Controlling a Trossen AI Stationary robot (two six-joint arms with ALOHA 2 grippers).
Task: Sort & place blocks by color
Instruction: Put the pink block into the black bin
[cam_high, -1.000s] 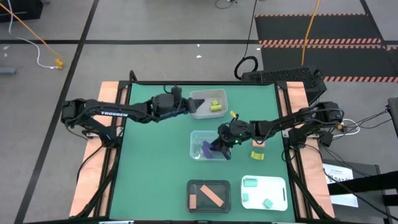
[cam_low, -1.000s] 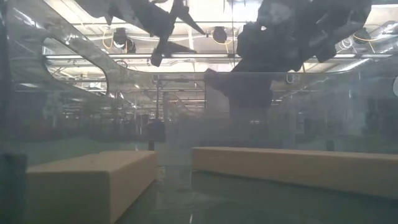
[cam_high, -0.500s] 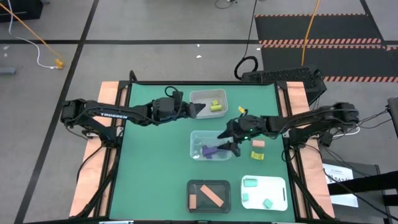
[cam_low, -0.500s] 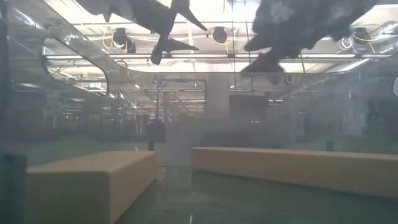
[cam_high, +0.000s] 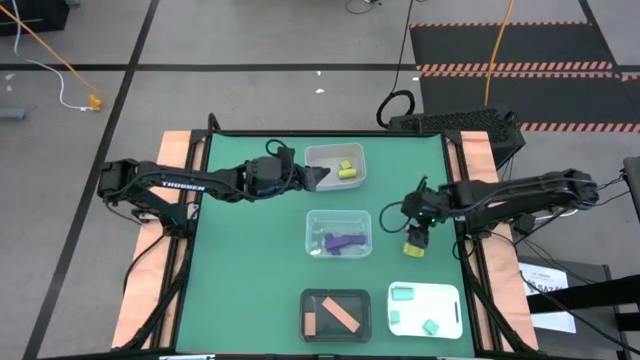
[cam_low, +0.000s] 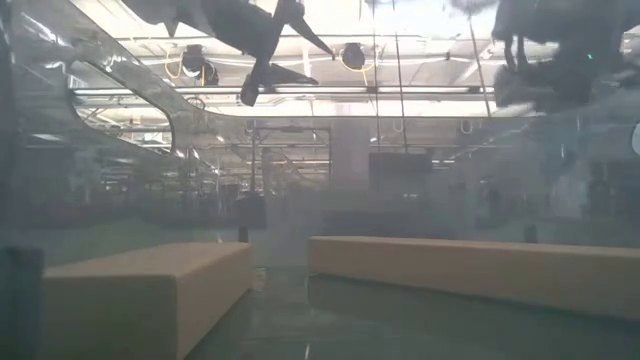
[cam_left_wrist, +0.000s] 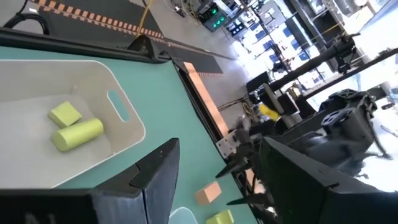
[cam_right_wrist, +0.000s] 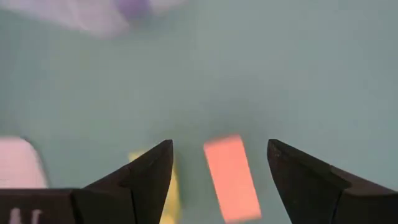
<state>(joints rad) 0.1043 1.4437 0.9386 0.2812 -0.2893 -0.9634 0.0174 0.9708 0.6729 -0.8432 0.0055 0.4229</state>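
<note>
My right gripper (cam_high: 414, 218) hangs open near the table's right side, pointing steeply down, empty. A salmon block (cam_right_wrist: 231, 177) lies on the table below the gap between its fingers, and a yellow-green block (cam_high: 413, 250) lies beside it. My left gripper (cam_high: 318, 177) is open and empty, held level beside the far tray (cam_high: 352, 182), which holds two yellow-green blocks (cam_left_wrist: 74, 127). Purple blocks (cam_high: 340, 242) lie in the clear tray (cam_high: 312, 222) at the centre. Salmon blocks (cam_high: 338, 314) lie in the black tray (cam_high: 304, 300), mint blocks (cam_high: 403, 294) in the white tray (cam_high: 452, 310).
The black and white trays stand side by side at the table's near edge. Bare green mat lies on the left half of the table (cam_high: 240, 260). Beyond the table's far edge, cables and striped mats lie on the floor.
My right gripper has opened and let go of a purple block, which now lies flat in the clear tray. It has then moved away from the tray, gone toward the table's right edge and tipped to point down over the salmon block.
</note>
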